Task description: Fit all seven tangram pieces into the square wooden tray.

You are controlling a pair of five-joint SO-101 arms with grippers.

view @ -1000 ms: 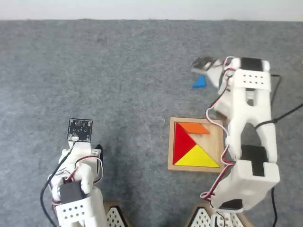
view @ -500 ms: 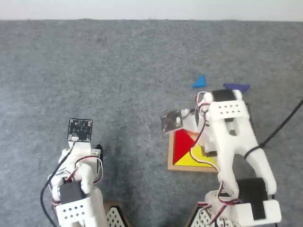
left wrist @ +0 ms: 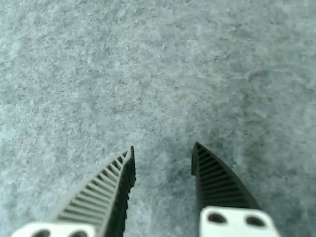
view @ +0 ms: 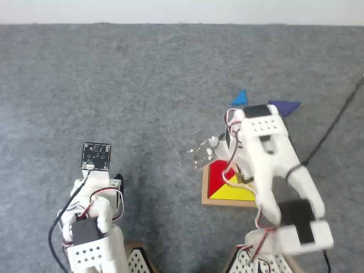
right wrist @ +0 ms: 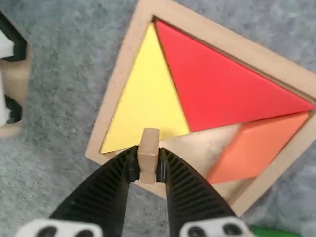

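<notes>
Free floor I see in the tray (right wrist: 120, 79): the bare wedge (right wrist: 205, 148) between yellow triangle (right wrist: 148, 103) and orange piece (right wrist: 256, 145); red triangle (right wrist: 222, 79) fills the space next to both. Right gripper (right wrist: 147, 150), clamped on tan piece (right wrist: 149, 140), sits at the wedge's mouth. Right arm (view: 267, 153) overhangs the tray. Carpet (left wrist: 148, 74) around the spread left gripper (left wrist: 163, 158) is free.

Bench (view: 142, 85) spread edge to edge with grey covering (view: 68, 62): short pile, speckled, like felt or thin carpet. Left wrist view gives same grey weave close up, mottled with lighter flecks. Pale white band (view: 170, 11) runs straight along far edge of bench; wall or board, cannot tell. Green sliver (right wrist: 276, 231) at corner of right wrist view, lying on grey covering; too little showing to name it.
</notes>
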